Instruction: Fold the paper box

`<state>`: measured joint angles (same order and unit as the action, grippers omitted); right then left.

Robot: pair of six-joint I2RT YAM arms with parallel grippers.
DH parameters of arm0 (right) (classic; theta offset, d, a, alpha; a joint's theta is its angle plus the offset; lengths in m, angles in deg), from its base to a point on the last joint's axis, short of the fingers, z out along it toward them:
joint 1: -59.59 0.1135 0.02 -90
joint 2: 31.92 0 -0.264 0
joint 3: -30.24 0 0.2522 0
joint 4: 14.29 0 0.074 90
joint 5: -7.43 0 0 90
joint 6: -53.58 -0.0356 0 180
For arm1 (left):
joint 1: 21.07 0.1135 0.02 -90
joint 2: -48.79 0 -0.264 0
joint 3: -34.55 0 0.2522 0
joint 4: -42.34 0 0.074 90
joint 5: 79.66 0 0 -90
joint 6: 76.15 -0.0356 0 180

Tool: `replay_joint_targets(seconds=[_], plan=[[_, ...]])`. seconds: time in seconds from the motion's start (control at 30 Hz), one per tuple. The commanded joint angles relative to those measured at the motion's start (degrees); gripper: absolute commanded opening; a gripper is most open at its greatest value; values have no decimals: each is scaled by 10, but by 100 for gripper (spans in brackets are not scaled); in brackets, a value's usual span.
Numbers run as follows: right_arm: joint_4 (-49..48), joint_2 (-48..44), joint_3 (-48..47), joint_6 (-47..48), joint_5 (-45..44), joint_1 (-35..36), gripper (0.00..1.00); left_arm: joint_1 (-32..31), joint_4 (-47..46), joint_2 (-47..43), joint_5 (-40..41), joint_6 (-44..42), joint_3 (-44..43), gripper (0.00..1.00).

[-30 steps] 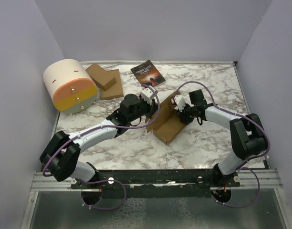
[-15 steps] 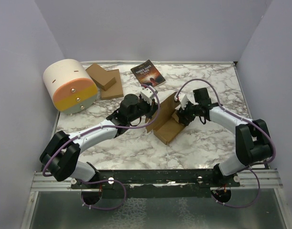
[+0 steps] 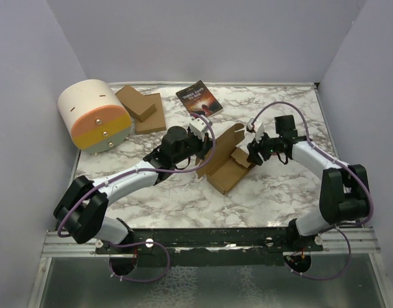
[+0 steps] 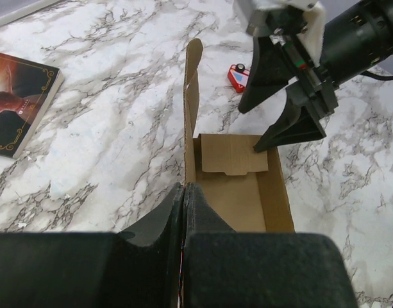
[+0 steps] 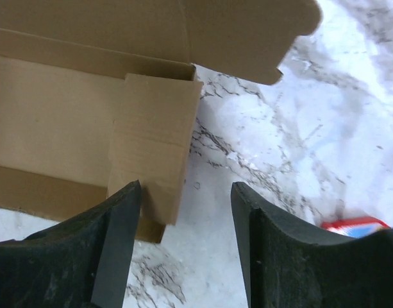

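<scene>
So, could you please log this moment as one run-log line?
left gripper: shut on upright wall of plain brown cardboard paper box | right gripper: open, at its end flap | fold: unfinished

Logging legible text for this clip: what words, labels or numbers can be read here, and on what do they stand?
On the book: pale title lines on the dark cover, too small and blurred to read.
On the small red object: a pale patch, nothing legible.
On the paper box: plain brown, no print showing.
Nothing in these views can be quoted.
</scene>
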<state>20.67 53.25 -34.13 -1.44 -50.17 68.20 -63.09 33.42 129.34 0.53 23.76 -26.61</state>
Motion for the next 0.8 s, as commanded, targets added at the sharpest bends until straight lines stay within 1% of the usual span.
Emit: replay_joint_targets(seconds=[0.0, 0.13, 0.2, 0.33, 0.4, 0.47, 0.6, 0.63, 0.77], plan=[[16, 61, -32, -26, 43, 2, 56, -1, -13, 6, -7, 0, -25, 0], [9, 89, -38, -43, 35, 2, 45, -1, -20, 9, -15, -2, -21, 0], [7, 101, -37, -43, 15, 6, 36, -1, -26, 13, -26, -2, -20, 0], [-17, 106, -22, -40, -65, 32, 14, -1, -41, 25, -56, 2, -27, 0], [-38, 102, -10, -39, -115, 48, 7, 0, -46, 31, -69, 5, -32, 0], [-64, 99, -2, -37, -164, 64, 2, -1, -48, 38, -76, 8, -36, 0], [-90, 83, 7, -31, -197, 72, 1, -1, -60, 35, -80, 22, -28, 1], [-92, 79, 9, -30, -194, 72, 1, -1, -62, 32, -79, 24, -26, 5], [-70, 76, 5, -19, -130, 72, 3, 4, -76, 11, -70, 38, -4, 31]])
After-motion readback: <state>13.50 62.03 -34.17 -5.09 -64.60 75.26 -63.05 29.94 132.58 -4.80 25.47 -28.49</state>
